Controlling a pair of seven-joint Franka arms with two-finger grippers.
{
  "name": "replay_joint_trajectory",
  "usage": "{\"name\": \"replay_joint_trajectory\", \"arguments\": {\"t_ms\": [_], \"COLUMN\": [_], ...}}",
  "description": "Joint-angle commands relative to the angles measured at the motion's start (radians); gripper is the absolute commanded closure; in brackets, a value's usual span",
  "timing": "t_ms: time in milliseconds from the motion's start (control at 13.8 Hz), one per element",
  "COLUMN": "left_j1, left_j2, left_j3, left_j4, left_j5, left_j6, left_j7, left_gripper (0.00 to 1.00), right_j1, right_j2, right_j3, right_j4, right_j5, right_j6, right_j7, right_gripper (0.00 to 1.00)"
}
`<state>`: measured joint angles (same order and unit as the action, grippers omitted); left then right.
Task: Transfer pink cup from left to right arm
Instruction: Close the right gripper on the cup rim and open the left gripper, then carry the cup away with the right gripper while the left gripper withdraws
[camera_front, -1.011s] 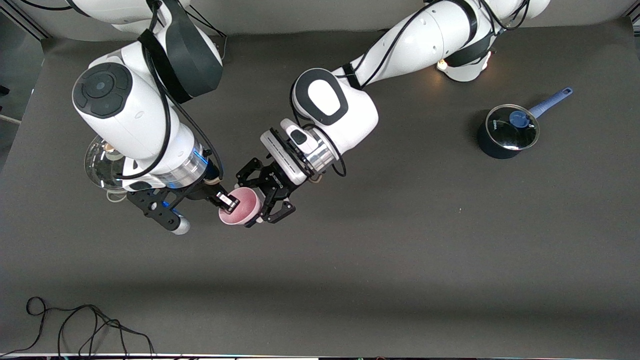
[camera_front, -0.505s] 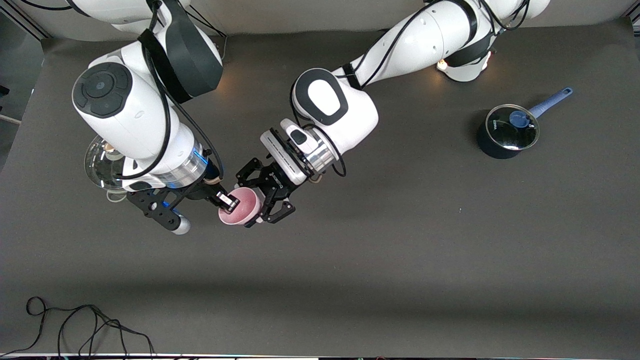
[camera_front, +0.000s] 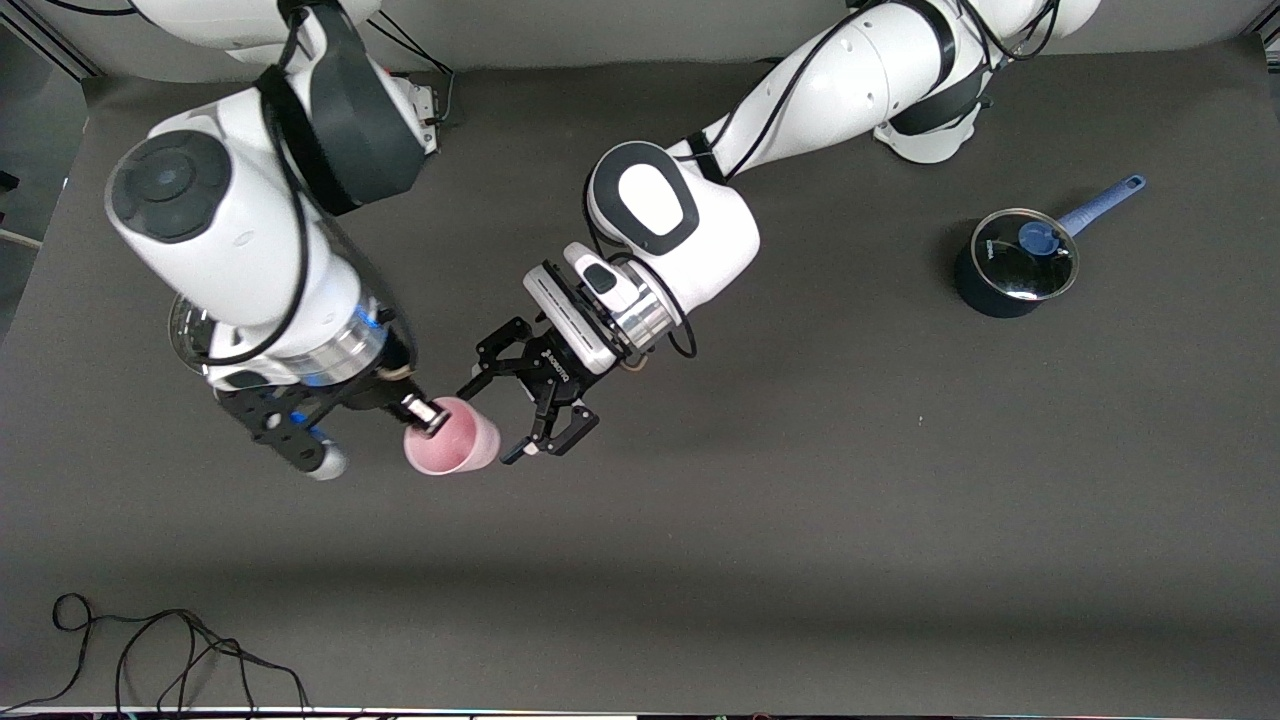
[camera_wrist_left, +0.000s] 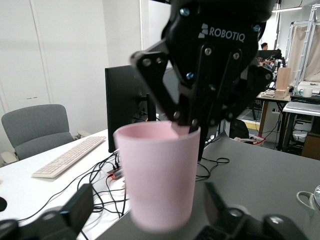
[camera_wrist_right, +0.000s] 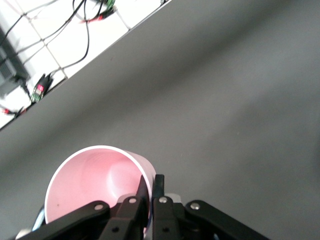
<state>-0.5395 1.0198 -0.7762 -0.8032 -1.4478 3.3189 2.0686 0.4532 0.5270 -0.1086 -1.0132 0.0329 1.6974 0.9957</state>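
Note:
The pink cup (camera_front: 455, 442) hangs in the air over the middle of the dark table, mouth tilted toward the front camera. My right gripper (camera_front: 425, 413) is shut on its rim, one finger inside and one outside, as the right wrist view shows (camera_wrist_right: 152, 182) on the cup (camera_wrist_right: 92, 182). My left gripper (camera_front: 492, 424) is open, its linkage fingers (camera_front: 548, 432) spread wide at the cup's base and not touching it. In the left wrist view the cup (camera_wrist_left: 157, 180) stands between my own spread fingers (camera_wrist_left: 75, 212), with the right gripper (camera_wrist_left: 186, 126) pinching its rim from above.
A dark pot with a glass lid and blue handle (camera_front: 1015, 265) stands toward the left arm's end of the table. A glass bowl (camera_front: 190, 335) lies partly hidden under the right arm. A black cable (camera_front: 170, 650) lies at the table edge nearest the front camera.
My left gripper has opened off the cup. My right arm has drawn the cup out from between the left fingers, toward the right arm's end of the table.

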Motion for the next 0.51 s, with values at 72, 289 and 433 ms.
{"name": "replay_joint_trajectory", "arguments": {"t_ms": [72,289,433], "left_j1": [-0.013,-0.005,0.025], "left_j2": [-0.014,-0.014,-0.027], "left_j3": [0.018,0.025,0.069], "left_j4": [0.001,-0.002,-0.019], "left_j5": [0.009,0.013,0.111], "left_j6": [0.011,0.008,-0.031], "left_j7": [-0.019,-0.015,-0.015], "left_gripper": [0.00,0.00,0.00], "right_j1": [-0.014,-0.059,-0.108], "right_j2": [0.005,0.007,0.007], "right_j3": [-0.010,-0.019,-0.020], "right_j4": [0.028,0.044,0.042], "right_j5": [-0.018,-0.018,-0.016], "right_j6": [0.007,0.007,0.007], "right_j7": [-0.035,-0.080,-0.141], "right_gripper": [1.00,1.00,1.00]}}
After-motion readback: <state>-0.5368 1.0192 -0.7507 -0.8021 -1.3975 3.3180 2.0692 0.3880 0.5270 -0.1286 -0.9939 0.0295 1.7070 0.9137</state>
